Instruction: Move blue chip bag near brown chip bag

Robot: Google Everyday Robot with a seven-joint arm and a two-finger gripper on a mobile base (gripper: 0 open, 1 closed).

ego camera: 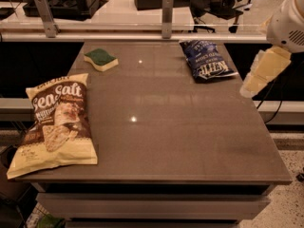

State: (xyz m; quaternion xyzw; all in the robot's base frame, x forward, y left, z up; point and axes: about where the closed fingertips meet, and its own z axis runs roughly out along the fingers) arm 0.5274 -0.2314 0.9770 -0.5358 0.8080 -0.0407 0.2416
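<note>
Pincer (255, 81) hung beyond the right edge of the bench (190, 141), near the blue bag (205, 61) but not touching it; it was wide open. That blue bag lay flat at the far right. The brown bag (54, 122) lay at the near left, well apart from it. A green sponge (100, 60) sat far left.

"Sea Salt" on brown bag (54, 122), "Kettle" (blue bag (207, 61))
</note>
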